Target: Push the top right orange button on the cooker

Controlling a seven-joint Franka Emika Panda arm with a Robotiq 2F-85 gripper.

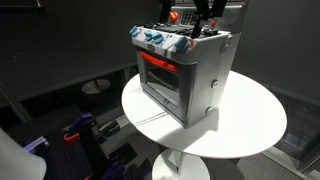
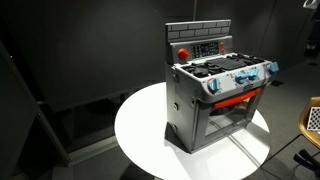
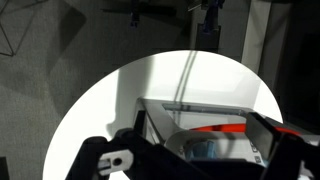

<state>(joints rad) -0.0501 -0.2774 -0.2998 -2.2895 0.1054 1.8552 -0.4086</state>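
wrist view: the gripper (image 3: 195,157) hangs high above a white round table (image 3: 100,100), its black fingers (image 3: 108,157) spread wide and holding nothing. the cooker (image 3: 205,140) shows between them at the bottom of the frame, near the table's middle, with a red strip of its front just visible.

in an exterior view the cooker (image 1: 185,75) stands upright at the centre of the smooth tabletop (image 1: 250,125). it is a boxy silver-grey shell with blue knobs (image 1: 155,40) along its front edge and a glowing oven window (image 1: 160,75). a spot of orange (image 1: 172,17) shows at the rear. the gripper appears here at the top of the frame, above the cooker.

in an exterior view the raised rear panel (image 2: 198,40), moulded like brickwork, carries a round orange-red button (image 2: 183,52). which button counts as top right is not settled from here.

the cooker looks like hollow, rigid plastic, probably light enough to slide or tip backward on the slick table. nothing needs gripping: the likely contact is one fingertip on the button cap, pressed gently and squarely.
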